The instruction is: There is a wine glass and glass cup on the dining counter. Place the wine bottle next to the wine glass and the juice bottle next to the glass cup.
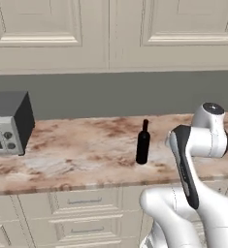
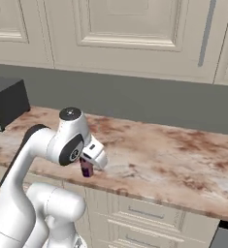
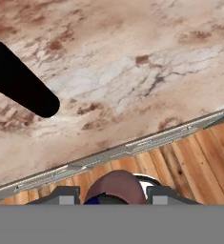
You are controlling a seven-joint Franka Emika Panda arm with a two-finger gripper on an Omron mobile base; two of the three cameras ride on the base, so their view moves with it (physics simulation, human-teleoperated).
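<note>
Hand view has my gripper (image 3: 113,199) clamped on the juice bottle (image 3: 116,187) past the worktop (image 3: 132,71) edge, wine bottle (image 3: 18,81) up-left, upright.

Black wine bottle (image 1: 143,145), brownish-pink juice bottle (image 3: 116,187)

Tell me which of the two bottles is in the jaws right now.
The juice bottle, small, squat and brownish-pink, held by the gripper at the counter's front edge. The tall black wine bottle stands free on the marbled worktop.
</note>
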